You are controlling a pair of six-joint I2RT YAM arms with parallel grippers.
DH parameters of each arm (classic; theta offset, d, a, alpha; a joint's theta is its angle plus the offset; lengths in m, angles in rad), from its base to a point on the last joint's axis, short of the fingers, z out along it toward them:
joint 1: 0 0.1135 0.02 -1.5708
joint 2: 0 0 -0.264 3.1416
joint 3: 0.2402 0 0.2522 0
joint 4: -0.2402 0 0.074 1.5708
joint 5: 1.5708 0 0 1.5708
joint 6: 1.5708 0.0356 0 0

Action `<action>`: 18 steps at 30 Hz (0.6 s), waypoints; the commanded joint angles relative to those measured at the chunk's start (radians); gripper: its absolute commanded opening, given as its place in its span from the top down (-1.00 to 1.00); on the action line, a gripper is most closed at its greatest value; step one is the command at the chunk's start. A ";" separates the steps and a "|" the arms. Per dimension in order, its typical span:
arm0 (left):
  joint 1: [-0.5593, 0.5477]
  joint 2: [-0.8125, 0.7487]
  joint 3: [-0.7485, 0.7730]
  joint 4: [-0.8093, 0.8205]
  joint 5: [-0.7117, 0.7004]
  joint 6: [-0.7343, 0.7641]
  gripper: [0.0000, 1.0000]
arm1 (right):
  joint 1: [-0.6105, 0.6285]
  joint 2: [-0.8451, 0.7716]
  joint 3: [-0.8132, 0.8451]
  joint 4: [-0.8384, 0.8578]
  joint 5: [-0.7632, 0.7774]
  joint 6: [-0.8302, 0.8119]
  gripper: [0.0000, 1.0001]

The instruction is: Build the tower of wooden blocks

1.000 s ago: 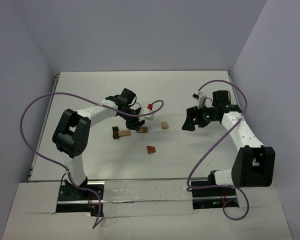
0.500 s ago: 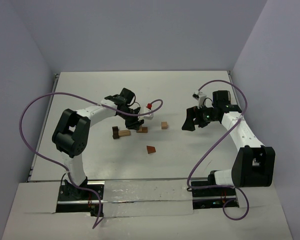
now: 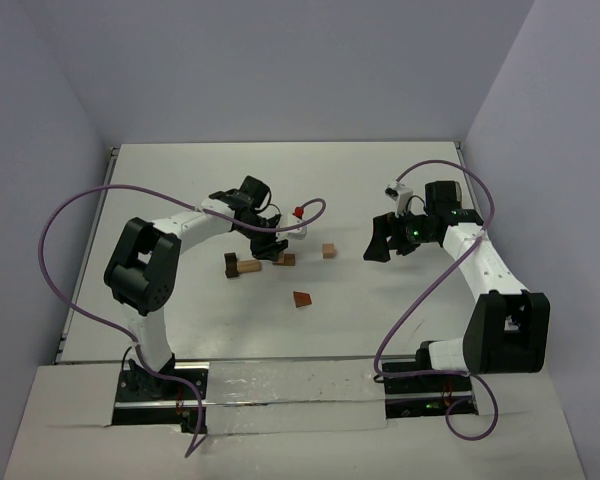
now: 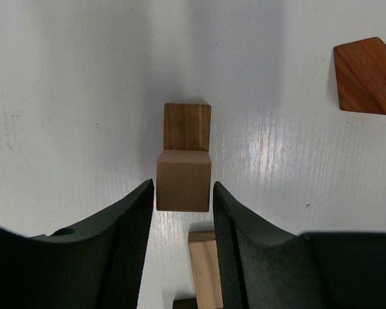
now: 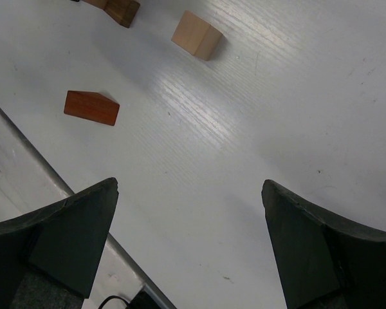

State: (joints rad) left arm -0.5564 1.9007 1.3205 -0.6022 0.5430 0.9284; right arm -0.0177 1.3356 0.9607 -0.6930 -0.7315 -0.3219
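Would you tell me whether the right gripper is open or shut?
Open: the right gripper has its fingers wide apart, with only table between them.

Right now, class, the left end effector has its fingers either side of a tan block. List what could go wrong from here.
1. The left end effector flanks the tan block only with its tips; the block may slip or twist.
2. That block looks tight against the dark block, so a nudge could shift it.
3. Another tan piece shows in the gap behind; lowering might hit it.
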 commanded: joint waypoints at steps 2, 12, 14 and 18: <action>0.001 0.003 0.008 0.013 0.013 0.013 -0.07 | -0.005 0.007 0.003 0.031 -0.022 0.003 -0.99; 0.016 -0.087 0.045 -0.074 0.035 0.038 -0.52 | 0.005 0.004 0.024 0.016 -0.003 -0.014 -0.99; 0.037 -0.127 0.064 -0.126 0.074 0.047 -0.65 | 0.012 0.004 0.037 0.003 0.011 -0.028 -0.99; 0.117 -0.244 0.096 -0.204 0.205 0.045 -0.80 | 0.048 0.046 0.124 -0.074 0.049 -0.109 -0.99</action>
State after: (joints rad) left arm -0.5173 1.8195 1.3367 -0.7060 0.5805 0.9526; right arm -0.0069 1.3452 0.9796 -0.7150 -0.7133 -0.3466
